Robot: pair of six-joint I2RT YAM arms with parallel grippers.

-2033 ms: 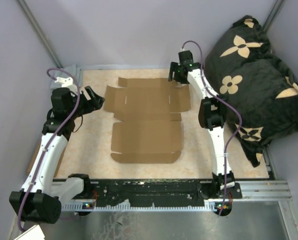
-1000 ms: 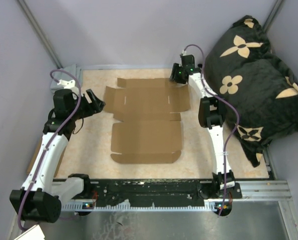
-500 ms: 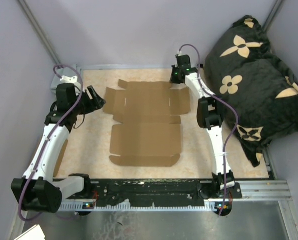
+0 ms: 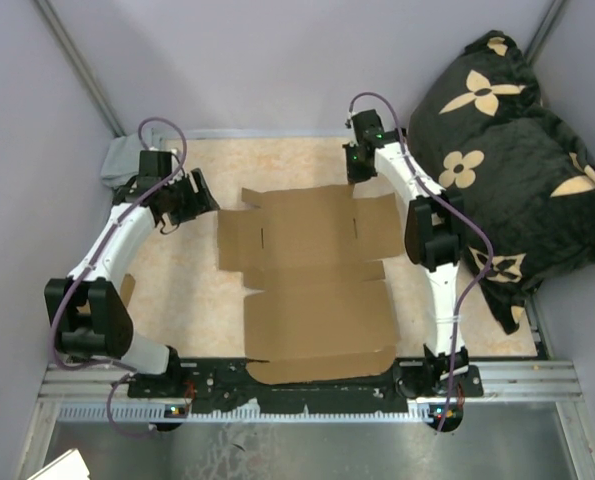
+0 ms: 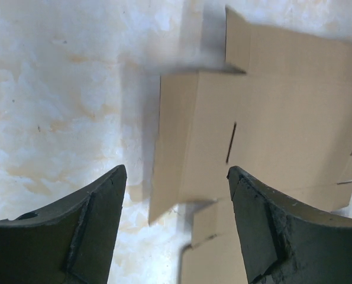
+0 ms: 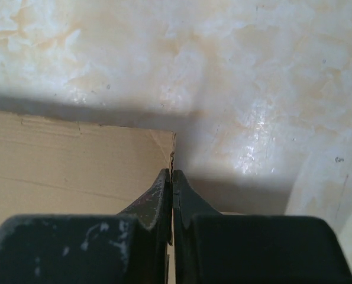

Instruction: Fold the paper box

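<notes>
The paper box [image 4: 317, 270] lies flat and unfolded on the table, a large brown die-cut sheet with flaps and slits. Its near flap reaches the black rail. My right gripper [image 4: 354, 176] is at the sheet's far edge, shut on it. In the right wrist view the jaws [image 6: 171, 173] pinch the thin cardboard edge [image 6: 75, 160] at a corner. My left gripper [image 4: 204, 195] hovers open just beyond the box's far left flap. In the left wrist view its gripper [image 5: 176, 174] frames that flap [image 5: 270, 106], with the fingers apart and touching nothing.
A big black pillow with beige flowers [image 4: 507, 150] fills the right side beyond the right arm. A grey object [image 4: 117, 160] sits in the far left corner. A sliver of brown cardboard [image 4: 128, 290] shows at the left edge. Purple walls stand close on three sides.
The right gripper has shut on the box's far edge. The box has slid toward the near rail and a little right, turning slightly. The left arm has swung farther out and right.
</notes>
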